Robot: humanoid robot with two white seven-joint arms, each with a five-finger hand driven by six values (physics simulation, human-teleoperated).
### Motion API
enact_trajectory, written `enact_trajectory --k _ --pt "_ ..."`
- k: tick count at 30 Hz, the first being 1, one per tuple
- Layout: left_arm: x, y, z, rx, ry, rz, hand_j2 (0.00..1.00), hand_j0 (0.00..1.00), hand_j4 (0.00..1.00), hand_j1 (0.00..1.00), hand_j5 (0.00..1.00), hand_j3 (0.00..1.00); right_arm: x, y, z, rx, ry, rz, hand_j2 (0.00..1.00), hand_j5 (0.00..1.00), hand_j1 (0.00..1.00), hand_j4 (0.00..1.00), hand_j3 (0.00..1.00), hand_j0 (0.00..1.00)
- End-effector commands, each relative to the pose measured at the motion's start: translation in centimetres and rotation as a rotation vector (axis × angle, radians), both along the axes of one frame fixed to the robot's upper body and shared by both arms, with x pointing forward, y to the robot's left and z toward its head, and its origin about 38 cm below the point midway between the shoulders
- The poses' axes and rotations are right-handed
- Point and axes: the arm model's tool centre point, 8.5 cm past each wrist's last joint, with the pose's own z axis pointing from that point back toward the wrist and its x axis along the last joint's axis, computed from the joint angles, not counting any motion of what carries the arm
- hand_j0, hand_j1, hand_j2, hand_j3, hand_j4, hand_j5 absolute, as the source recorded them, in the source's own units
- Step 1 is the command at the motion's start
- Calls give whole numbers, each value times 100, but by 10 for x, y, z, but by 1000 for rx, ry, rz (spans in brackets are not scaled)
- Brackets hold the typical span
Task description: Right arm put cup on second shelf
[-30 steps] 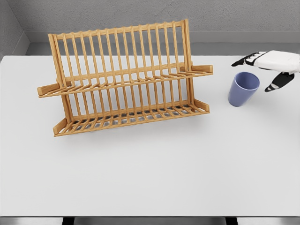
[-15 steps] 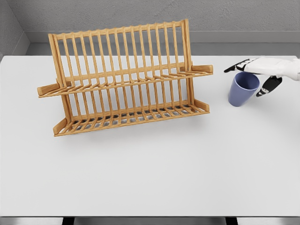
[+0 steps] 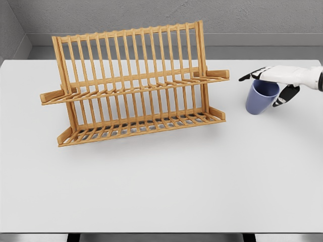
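Right hand (image 3: pixel 275 80) and forearm of the humanoid robot, head view. The hand's back and the forearm are smooth glossy white shells with rounded contours. The fingers (image 3: pixel 252 75) are slender and segmented, white at the knuckles and black at the tips; the thumb is likewise black with small white patches.

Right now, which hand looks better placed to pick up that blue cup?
The right hand. It hangs directly over the blue cup, fingers spread around the rim, thumb beside the cup's right side. The left arm isn't visible anywhere.
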Motion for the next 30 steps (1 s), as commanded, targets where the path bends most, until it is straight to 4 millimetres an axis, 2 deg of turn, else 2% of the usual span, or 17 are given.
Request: enact_trajectory --k 1,3,5,10,21,30 --pt "0 0 0 0 0 0 100 100 100 100 100 100 0 0 -1 3 5 -1 92 92 92 92 92 92" --pt "0 0 0 0 0 0 100 100 100 100 100 100 0 0 -1 2 5 -3 78 78 78 78 78 78" --pt "0 0 0 0 0 0 100 100 100 100 100 100 0 -1 -1 1 6 -4 70 70 70 70 70 70" --pt "0 0 0 0 0 0 100 100 100 100 100 100 0 -1 -1 3 3 -5 69 69 69 69 69 69" --pt "0 0 0 0 -1 0 100 100 100 100 100 100 3 -3 16 5 -32 -6 65 65 65 65 65 65" --pt "0 0 0 0 -1 0 100 100 100 100 100 100 10 -1 41 7 -81 0 65 65 65 65 65 65"
